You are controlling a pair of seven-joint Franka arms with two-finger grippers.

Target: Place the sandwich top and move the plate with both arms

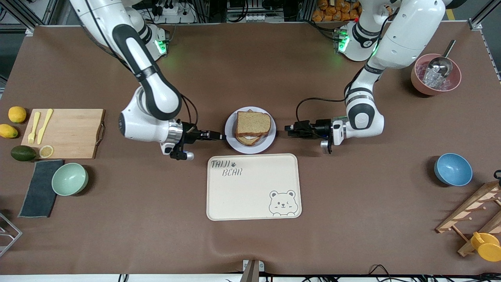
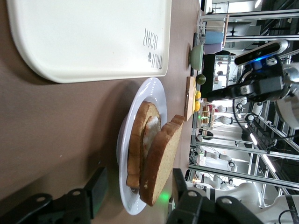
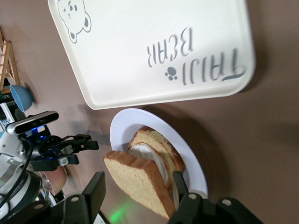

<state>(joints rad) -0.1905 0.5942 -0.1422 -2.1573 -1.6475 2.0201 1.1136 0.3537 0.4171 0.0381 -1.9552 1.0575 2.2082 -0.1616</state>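
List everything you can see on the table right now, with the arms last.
Sandwich top: 1, tan-brown, on the egg slice on the plate.
Plate: 1, pale lavender-grey, mid-table.
Tray: 1, cream, nearer the camera than the plate.
Cutting board: 1, wooden, right arm's end, bearing a yellow fork and knife.
Lemons: 2 whole, yellow, beside the board.
Avocado: 1, dark green.
Bowls: mint, blue, pink with ice and scoop.
Cloth: 1, dark grey.
Wooden rack: 1, left arm's end.
Left claw: open, beside the plate.
Right claw: open, at the plate's rim.
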